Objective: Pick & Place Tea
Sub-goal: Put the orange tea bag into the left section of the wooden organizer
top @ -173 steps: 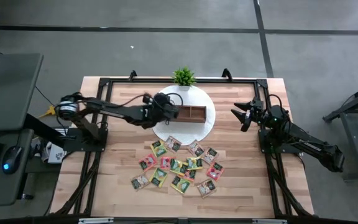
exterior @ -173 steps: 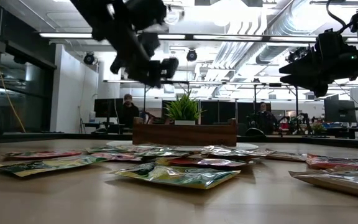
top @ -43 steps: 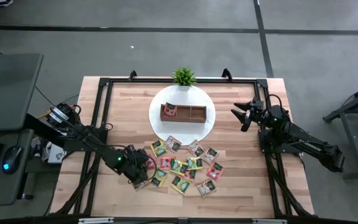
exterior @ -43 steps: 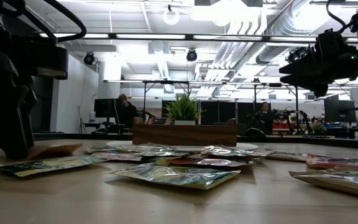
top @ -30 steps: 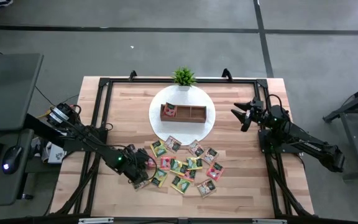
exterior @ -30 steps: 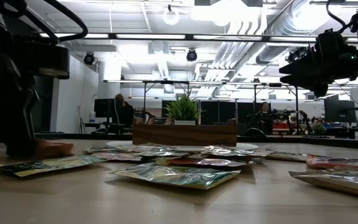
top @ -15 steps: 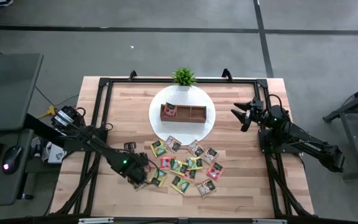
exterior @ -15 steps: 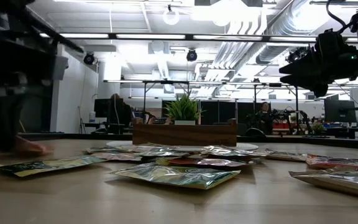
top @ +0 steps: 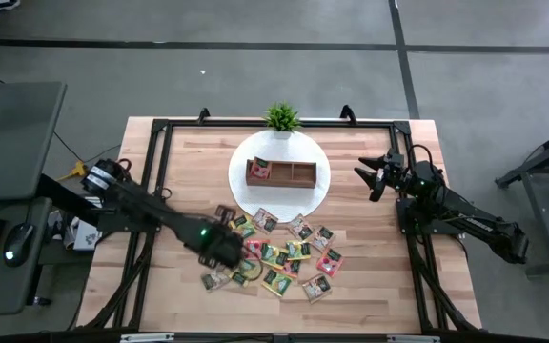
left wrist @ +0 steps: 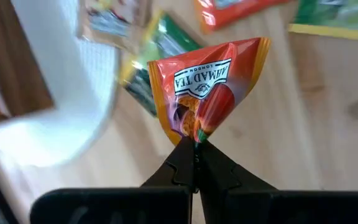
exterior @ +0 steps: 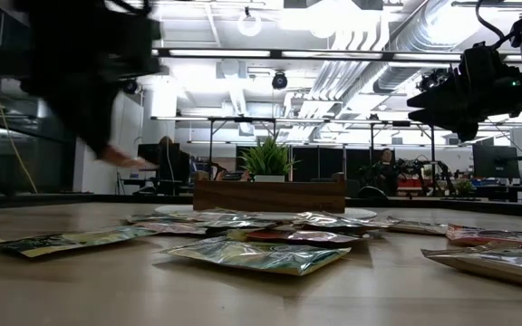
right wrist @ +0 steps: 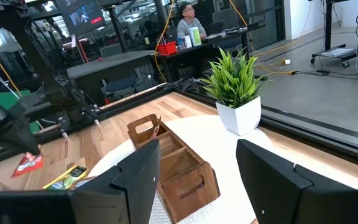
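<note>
wood table (top: 370, 276): one tray (top: 281, 173), left end effector (left wrist: 194, 144) pinching one orange sachet (left wrist: 207, 87).

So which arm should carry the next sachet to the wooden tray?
The left. Its tool is already shut on an orange-red sachet, lifted above the pile and not yet near the tray. The right tool hangs open and empty beside the white plate.

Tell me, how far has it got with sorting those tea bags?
Barely started. One red sachet already lies in the wooden tray. The left claw is shut on an orange-red sachet, lifted off the table. About a dozen sachets remain on the wood. The right claw waits open beside the plate.
</note>
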Controlling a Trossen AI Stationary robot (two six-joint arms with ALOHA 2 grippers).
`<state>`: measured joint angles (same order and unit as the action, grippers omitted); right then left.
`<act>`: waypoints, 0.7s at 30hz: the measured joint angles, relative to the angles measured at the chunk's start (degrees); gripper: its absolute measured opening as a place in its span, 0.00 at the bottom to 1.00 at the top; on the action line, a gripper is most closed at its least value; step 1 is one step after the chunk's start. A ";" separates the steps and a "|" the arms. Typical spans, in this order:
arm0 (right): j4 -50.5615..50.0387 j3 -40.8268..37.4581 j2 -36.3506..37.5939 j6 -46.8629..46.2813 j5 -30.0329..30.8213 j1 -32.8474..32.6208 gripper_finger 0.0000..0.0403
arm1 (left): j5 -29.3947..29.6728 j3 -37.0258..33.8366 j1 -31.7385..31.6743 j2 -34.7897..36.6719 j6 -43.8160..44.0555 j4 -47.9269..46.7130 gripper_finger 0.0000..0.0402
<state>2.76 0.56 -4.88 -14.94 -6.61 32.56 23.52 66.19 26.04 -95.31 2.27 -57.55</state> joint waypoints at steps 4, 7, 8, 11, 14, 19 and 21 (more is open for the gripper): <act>0.00 0.00 0.01 0.00 0.00 0.02 0.52 | 1.14 3.12 -6.32 0.02 -14.25 0.05 0.00; 0.00 0.01 0.01 0.00 0.00 0.02 0.52 | 2.89 5.34 -10.69 0.02 -24.76 -0.14 0.00; 0.00 0.00 0.00 0.00 0.02 0.02 0.52 | 3.52 6.14 -12.10 0.02 -28.22 -0.17 0.00; 0.00 0.00 0.02 0.00 0.00 0.01 0.52 | 5.29 8.02 -16.00 0.07 -38.99 -0.17 0.00; 0.00 0.01 0.02 0.00 0.01 0.02 0.52 | 6.81 9.44 -19.38 0.09 -48.42 -0.05 0.00; 0.00 0.00 0.02 0.00 0.00 0.00 0.52 | 9.11 10.02 -24.22 0.11 -63.26 1.68 0.00; 0.00 0.02 0.02 0.00 0.00 0.02 0.52 | 11.20 10.02 -25.73 0.11 -68.66 3.17 0.00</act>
<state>2.76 0.58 -4.86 -14.94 -6.61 32.58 34.72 76.20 0.30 -95.20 -66.38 -54.38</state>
